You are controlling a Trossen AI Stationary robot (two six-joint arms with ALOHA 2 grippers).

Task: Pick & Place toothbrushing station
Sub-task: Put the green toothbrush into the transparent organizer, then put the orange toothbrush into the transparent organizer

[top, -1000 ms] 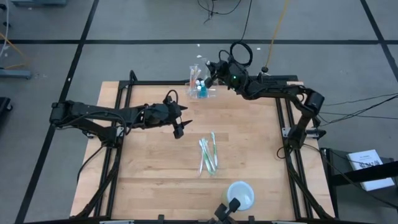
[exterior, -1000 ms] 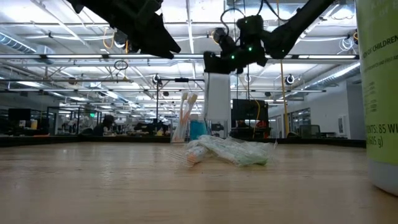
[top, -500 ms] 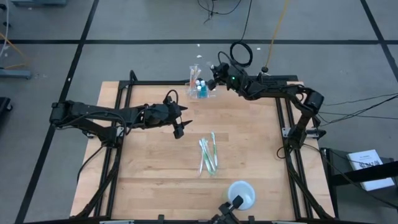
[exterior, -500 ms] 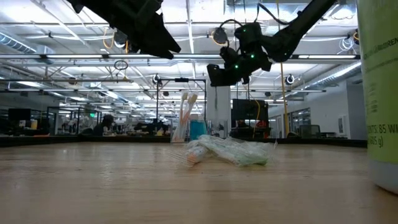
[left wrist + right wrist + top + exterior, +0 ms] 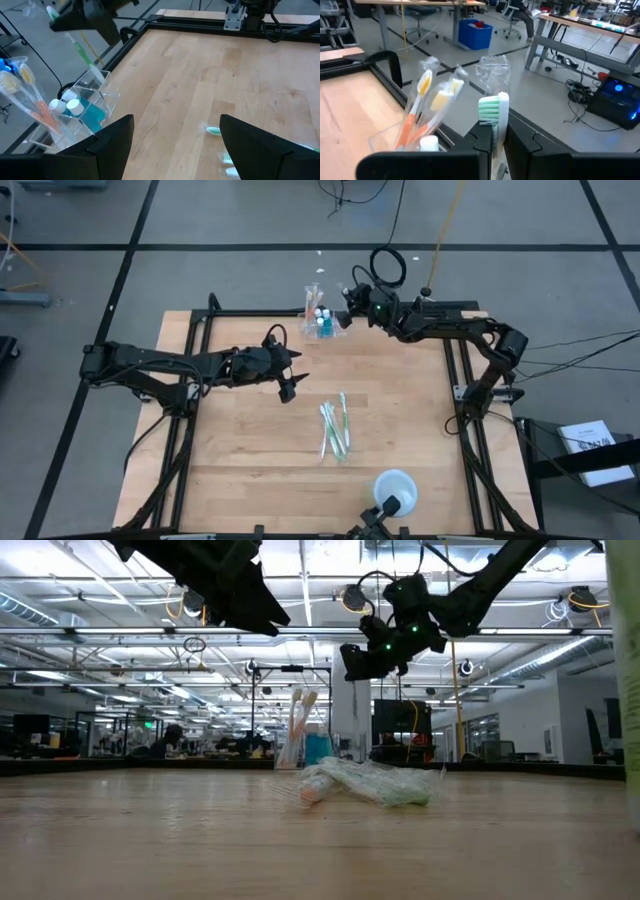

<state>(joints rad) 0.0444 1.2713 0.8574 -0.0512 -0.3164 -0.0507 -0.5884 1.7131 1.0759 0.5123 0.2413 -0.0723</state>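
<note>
The toothbrushing station [image 5: 322,323] is a clear plastic holder standing on the table's far edge. In the left wrist view, the station [image 5: 85,107] holds orange toothbrushes [image 5: 30,95] and white-capped blue bottles. My right gripper [image 5: 343,310] hovers just right of and above it, shut on a green-and-white toothbrush [image 5: 81,51]. My left gripper [image 5: 290,388] hangs open above the table's middle, left of several wrapped toothbrushes [image 5: 335,430] lying flat on the wood. My right gripper pinches the toothbrush's neck [image 5: 492,131] between its two fingers, just below the green-bristled head [image 5: 491,106], which sticks out past the fingertips. The handle [image 5: 85,57] hangs slanting down from the gripper toward the holder's top, lifted clear of the table.
A pale white-lidded round tub [image 5: 393,488] stands near the table's front edge, right of centre. Black frame rails [image 5: 455,380] run along the table's sides. Bare wood lies between the station and the wrapped toothbrushes.
My right gripper has sunk a little above the station and tipped further downward, still shut on the toothbrush. The pale tub near the front edge has shifted slightly toward the table's right.
</note>
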